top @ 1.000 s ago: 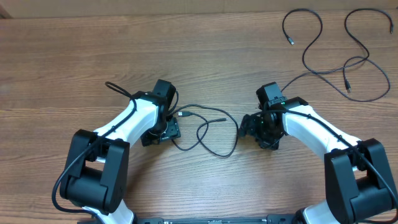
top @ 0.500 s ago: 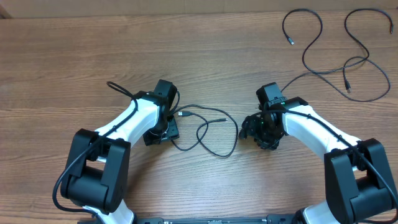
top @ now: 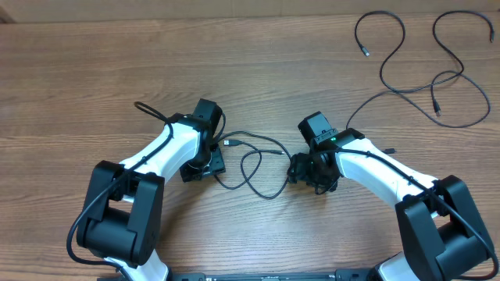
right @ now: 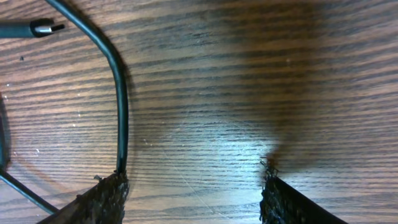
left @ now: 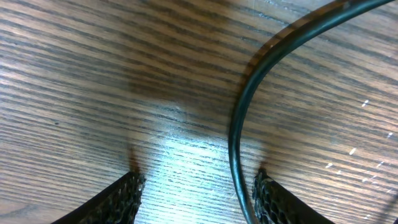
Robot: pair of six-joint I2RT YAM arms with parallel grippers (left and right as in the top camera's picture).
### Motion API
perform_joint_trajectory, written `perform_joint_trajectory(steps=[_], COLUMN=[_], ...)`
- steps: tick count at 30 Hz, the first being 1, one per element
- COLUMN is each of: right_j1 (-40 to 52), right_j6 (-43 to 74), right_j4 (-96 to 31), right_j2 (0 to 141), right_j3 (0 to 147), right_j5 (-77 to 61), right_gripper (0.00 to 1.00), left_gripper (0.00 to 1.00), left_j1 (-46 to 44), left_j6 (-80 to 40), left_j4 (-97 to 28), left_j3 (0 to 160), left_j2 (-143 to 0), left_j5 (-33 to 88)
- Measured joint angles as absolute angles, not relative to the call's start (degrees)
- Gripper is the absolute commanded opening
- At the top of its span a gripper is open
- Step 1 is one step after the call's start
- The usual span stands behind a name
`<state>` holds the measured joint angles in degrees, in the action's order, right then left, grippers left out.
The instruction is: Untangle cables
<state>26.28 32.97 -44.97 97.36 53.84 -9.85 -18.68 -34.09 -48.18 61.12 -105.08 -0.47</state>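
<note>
A thin black cable lies in loose loops on the wooden table between my two grippers, its plug end near the left one. My left gripper is down at the tabletop and open. In the left wrist view the cable runs between the fingers, close beside the right finger. My right gripper is also low and open. In the right wrist view a cable curves down to the left fingertip, and a small plug lies at the upper left. Nothing is clamped.
Two more thin black cables lie in loose curves at the far right of the table, crossing each other. The thicker black arm cable arcs beside the left arm.
My right gripper has moved left toward the middle cable, and the cable's right loop has been pushed left and drawn tighter. The left arm has stayed put.
</note>
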Motion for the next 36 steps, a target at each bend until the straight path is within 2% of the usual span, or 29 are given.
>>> perform_joint_trajectory(steps=[4, 13, 20, 25, 27, 33, 36], right_j1=[26.28, 26.28, 26.41, 28.95, 30.28, 32.12, 31.92], right_j6=[32.97, 32.93, 32.49, 31.29, 31.46, 38.33, 40.80], right_j4=[-45.06, -42.78, -40.40, -41.34, -41.39, -42.48, -42.46], right_j2=[97.36, 94.94, 92.29, 92.31, 92.44, 97.95, 98.96], right_j3=[53.84, 53.84, 53.89, 53.89, 53.89, 53.89, 54.70], right_j5=[-9.58, -8.80, -8.84, -9.28, -9.43, -7.42, -6.87], right_gripper=[0.70, 0.80, 0.80, 0.79, 0.75, 0.73, 0.65], left_gripper=[0.62, 0.62, 0.61, 0.62, 0.62, 0.62, 0.62], left_j1=[-18.68, -18.68, -18.68, -18.68, -18.68, -18.68, -18.68], left_j6=[-34.09, -34.09, -34.09, -34.09, -34.09, -34.09, -34.09], left_j4=[-48.18, -48.16, -48.14, -47.75, -47.53, -47.53, -47.62], left_j3=[61.12, 61.14, 61.14, 61.14, 61.14, 61.17, 61.19], left_j2=[-105.08, -105.08, -105.08, -105.08, -105.08, -105.14, -105.14], left_j5=[-0.47, -0.47, -0.45, -0.38, -0.21, -0.19, -0.21])
